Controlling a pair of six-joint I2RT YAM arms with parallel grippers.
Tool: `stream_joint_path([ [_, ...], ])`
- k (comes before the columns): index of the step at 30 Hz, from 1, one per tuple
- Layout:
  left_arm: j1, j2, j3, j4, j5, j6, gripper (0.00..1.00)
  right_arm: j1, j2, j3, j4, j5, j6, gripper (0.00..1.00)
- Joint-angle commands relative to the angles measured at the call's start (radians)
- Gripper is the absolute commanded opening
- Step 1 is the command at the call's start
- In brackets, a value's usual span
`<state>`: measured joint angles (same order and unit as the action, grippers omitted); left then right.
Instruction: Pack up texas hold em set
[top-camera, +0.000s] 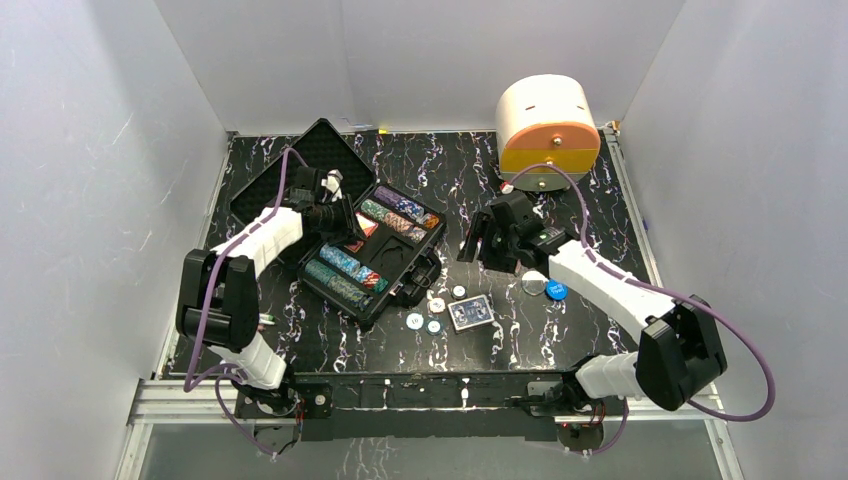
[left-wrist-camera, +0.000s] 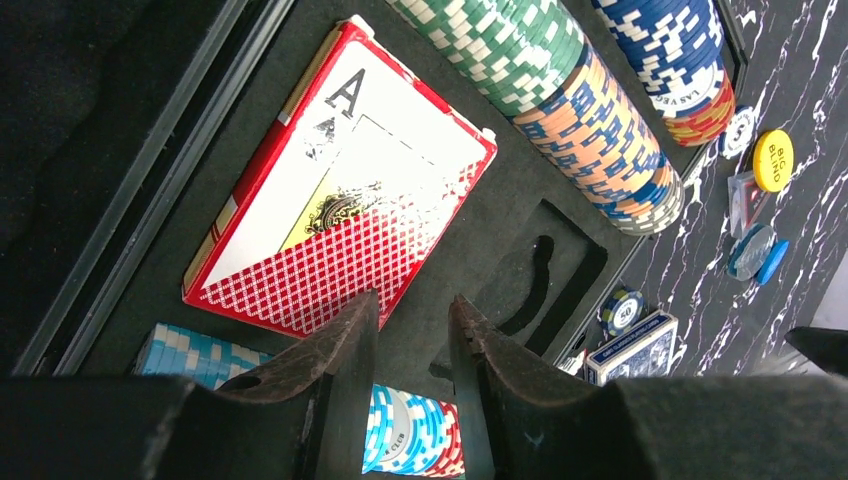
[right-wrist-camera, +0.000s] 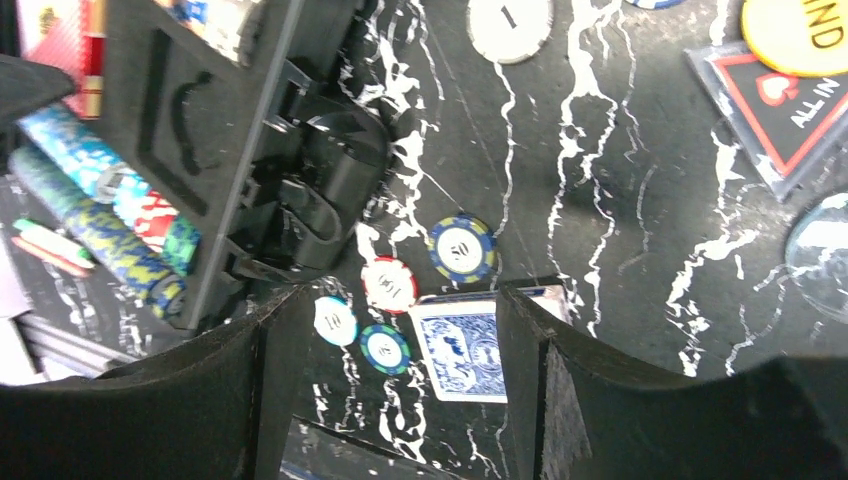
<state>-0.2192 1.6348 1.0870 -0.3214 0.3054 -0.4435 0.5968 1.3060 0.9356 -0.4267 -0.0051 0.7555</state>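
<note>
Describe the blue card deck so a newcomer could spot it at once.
Start at the open black case on the marbled table. Just off its near right corner, among loose round chips, lies the blue card deck. It alone is a blue rectangle; the red deck sits inside the case.

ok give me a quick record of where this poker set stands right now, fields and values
case: open on the table, lid tilted back
in case: chip rows, red deck
unfilled: card slot beside the red deck
outside case: blue deck, loose chips beside it, round discs further right
left gripper: above the case near the red deck, jaws slightly apart, holding nothing
right gripper: above the loose chips and blue deck, jaws wide, holding nothing
other: white and orange box at back right
</note>
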Motion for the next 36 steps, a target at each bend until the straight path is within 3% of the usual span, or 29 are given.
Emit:
stream_joint_path([
  [1,-0.014,0.03,-0.046,-0.025,-0.1,-0.017,0.32,0.043,0.019,0.065,-0.102,0.12,-0.04,0.75],
  [7,-0.016,0.006,-0.054,-0.013,-0.052,-0.008,0.32,0.13,0.056,0.046,-0.205,0.235,0.042,0.82],
  [11,-0.016,-0.098,-0.039,0.0,-0.006,0.001,0.38,0.176,0.076,0.032,-0.264,0.269,0.139,0.9],
  [25,-0.017,-0.601,-0.118,0.019,0.05,-0.027,0.7,0.196,0.072,-0.038,-0.387,0.242,0.963,0.92],
  [32,-0.039,-0.671,-0.101,-0.07,0.015,0.023,0.78,0.195,0.213,0.047,-0.415,0.256,1.057,0.93],
  [36,-0.083,-0.678,-0.077,-0.117,-0.074,0.128,0.8,0.194,0.278,0.052,-0.417,0.216,1.087,0.86],
])
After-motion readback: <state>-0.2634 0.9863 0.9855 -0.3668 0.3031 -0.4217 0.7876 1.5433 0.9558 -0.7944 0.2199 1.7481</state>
